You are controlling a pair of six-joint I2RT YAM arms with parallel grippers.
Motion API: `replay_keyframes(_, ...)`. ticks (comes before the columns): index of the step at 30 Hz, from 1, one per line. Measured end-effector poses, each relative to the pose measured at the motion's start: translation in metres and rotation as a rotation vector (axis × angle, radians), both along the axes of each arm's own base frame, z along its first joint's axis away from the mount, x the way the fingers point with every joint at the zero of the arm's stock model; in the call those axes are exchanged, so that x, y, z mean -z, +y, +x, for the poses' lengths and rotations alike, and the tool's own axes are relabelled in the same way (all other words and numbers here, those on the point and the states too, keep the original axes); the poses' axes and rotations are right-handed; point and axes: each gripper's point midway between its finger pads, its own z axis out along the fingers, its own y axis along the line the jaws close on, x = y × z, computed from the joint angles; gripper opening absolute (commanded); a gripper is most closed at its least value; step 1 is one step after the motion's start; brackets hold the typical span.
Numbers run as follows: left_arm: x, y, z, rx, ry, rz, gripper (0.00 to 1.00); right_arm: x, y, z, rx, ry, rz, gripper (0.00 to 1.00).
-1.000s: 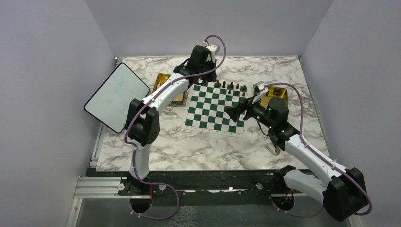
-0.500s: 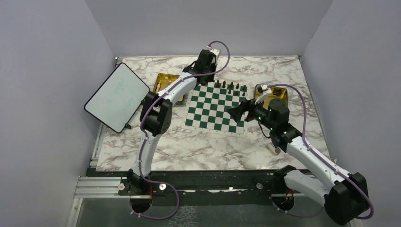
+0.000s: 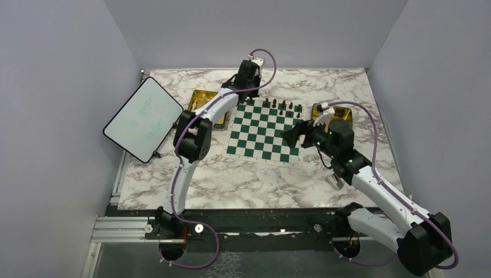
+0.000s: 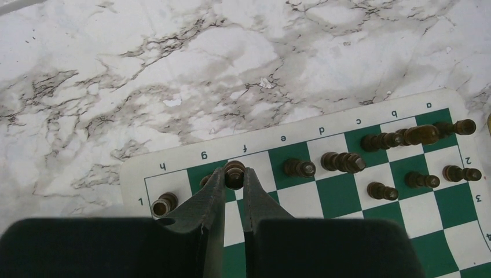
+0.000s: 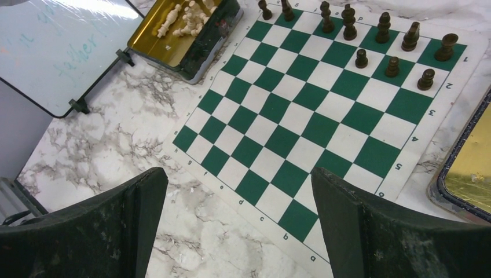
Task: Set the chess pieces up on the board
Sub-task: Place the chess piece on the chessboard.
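On the marble table [image 3: 243,179] the board [image 3: 263,136] is laid centre-far; several dark pieces [image 5: 383,28] are stood along its far rows, one dark piece [image 4: 234,172] being pinched there by the narrow left gripper [image 4: 234,179]. The pale pieces [image 5: 185,14] are yet to be placed, lying in the gold tray [image 5: 145,40] to the left; the right gripper [image 5: 237,174] is held wide and empty.

Board [image 3: 262,136]: near six rows free, open from the near side. Far two rows: dark pieces [image 3: 282,106], tightly spaced. Flanks: left gold tray [image 5: 147,36], right gold tray [image 3: 344,113]; whiteboard [image 3: 142,119] further left.
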Motion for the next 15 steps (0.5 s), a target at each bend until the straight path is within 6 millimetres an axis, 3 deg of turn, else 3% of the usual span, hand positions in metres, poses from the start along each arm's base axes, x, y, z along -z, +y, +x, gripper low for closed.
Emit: replay_keyframes(15,0.016,-0.013,0.000,0.033,0.026,-0.032,0.08,0.004,-0.006,0.003,0.030,-0.001,-0.031,1.00)
